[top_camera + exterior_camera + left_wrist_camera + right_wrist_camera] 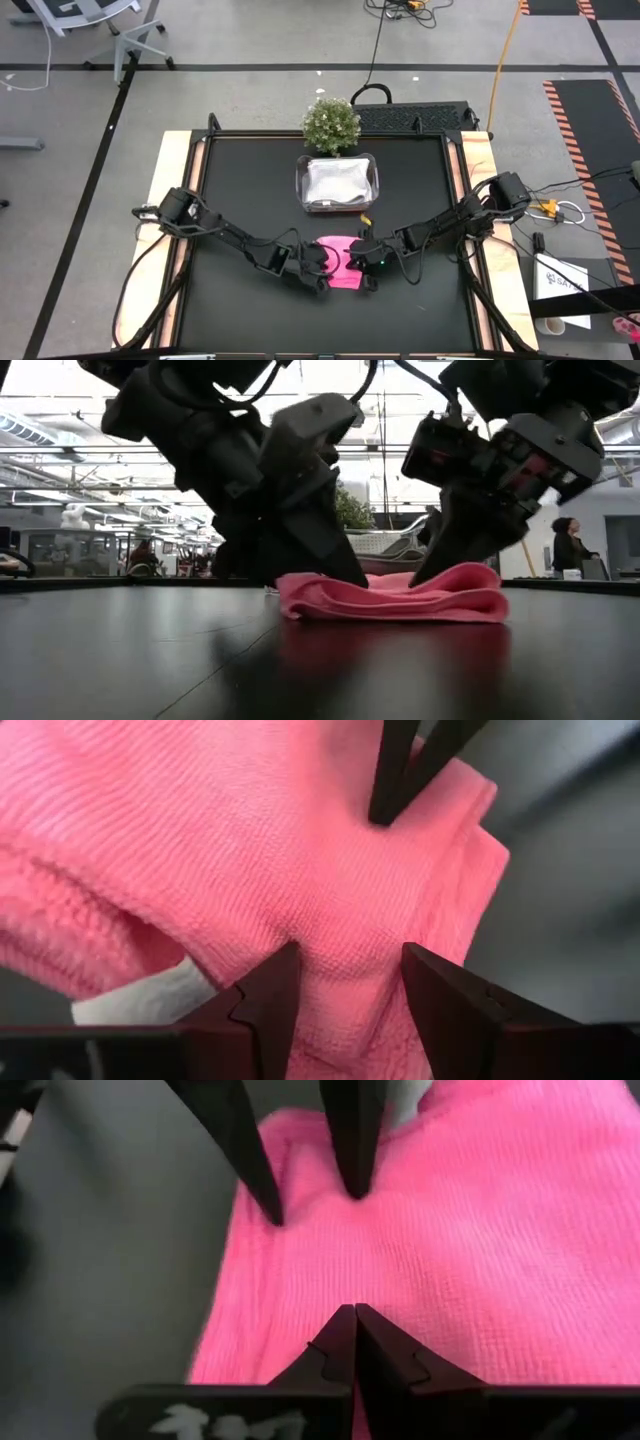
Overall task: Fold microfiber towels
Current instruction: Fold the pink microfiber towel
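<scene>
Black table (240,190): a folded pink towel (338,262) lies near the middle; a clear tub (338,184) and a small potted plant (331,123) sit toward the rear.

Bright pink towel (340,262), black table (250,190), silvery-grey cloths in clear tub (338,184).

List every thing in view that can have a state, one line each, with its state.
pink towel: folded over, lying flat on the table, both grippers pressing on it.
left gripper: open, fingers straddling a ridge of the pink towel.
right gripper: shut, tips resting on the pink towel.
clear tub: upright, holding folded grey towels.
</scene>
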Robot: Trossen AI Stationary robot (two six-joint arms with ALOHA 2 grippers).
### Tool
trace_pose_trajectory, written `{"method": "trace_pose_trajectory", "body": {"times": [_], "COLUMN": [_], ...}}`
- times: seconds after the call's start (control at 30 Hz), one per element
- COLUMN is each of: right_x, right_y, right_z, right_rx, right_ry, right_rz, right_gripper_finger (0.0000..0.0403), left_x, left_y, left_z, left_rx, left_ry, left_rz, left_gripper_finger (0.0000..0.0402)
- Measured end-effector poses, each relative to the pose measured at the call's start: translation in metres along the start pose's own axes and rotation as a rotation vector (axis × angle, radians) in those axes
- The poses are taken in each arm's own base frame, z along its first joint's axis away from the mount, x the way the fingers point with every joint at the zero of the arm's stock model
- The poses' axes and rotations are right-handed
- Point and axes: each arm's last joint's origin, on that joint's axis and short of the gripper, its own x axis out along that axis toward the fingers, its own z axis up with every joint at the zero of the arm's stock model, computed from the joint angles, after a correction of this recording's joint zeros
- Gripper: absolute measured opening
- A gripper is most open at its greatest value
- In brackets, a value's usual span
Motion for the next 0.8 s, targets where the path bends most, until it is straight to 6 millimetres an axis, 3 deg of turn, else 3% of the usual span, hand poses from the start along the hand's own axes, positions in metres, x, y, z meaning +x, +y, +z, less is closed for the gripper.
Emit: {"method": "trace_pose_trajectory", "body": {"times": [0.17, 0.4, 0.63, 0.8], "right_x": [0.007, 0.002, -0.03, -0.022], "right_y": [0.005, 0.006, 0.015, 0.01], "right_z": [-0.01, -0.011, 0.017, 0.02], "right_rx": [0.024, -0.011, -0.178, -0.264], "right_ry": [0.051, 0.087, -0.097, -0.158], "right_rz": [0.029, 0.028, 0.021, -0.049], "right_gripper_finger": [0.0, 0.0, 0.0, 0.0], "left_x": [0.003, 0.002, -0.027, -0.027], "left_y": [-0.01, -0.014, -0.021, -0.009], "left_z": [-0.013, -0.017, 0.007, 0.016], "left_rx": [-0.024, -0.07, 0.05, 0.142], "left_ry": [0.019, -0.005, -0.206, -0.266], "left_rz": [-0.047, -0.054, 0.01, 0.134], "left_gripper_finger": [0.0181, 0.0181, 0.0181, 0.0181]}}
